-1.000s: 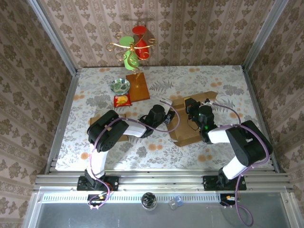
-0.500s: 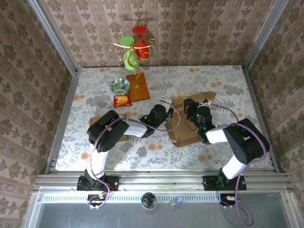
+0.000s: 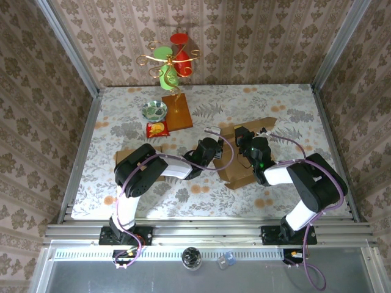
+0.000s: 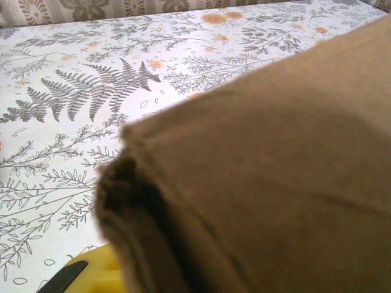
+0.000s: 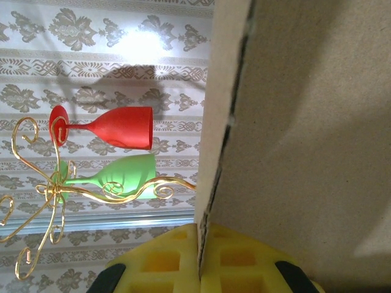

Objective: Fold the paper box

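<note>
Brown cardboard box (image 3: 241,170): a panel edge is clamped by the right claw (image 5: 200,247) (yellow pads (image 5: 162,261)); the state of the left claw (image 3: 219,154) cannot be told.

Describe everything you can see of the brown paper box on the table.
The paper box is plain brown cardboard, matte and fibrous, only partly folded. It lies on the floral table, right of centre, with one flap sticking out toward the far right. The right pincer is shut on the thin edge of one panel. The left pincer is at the box's left side, and whether it grips the box is unclear.
</note>
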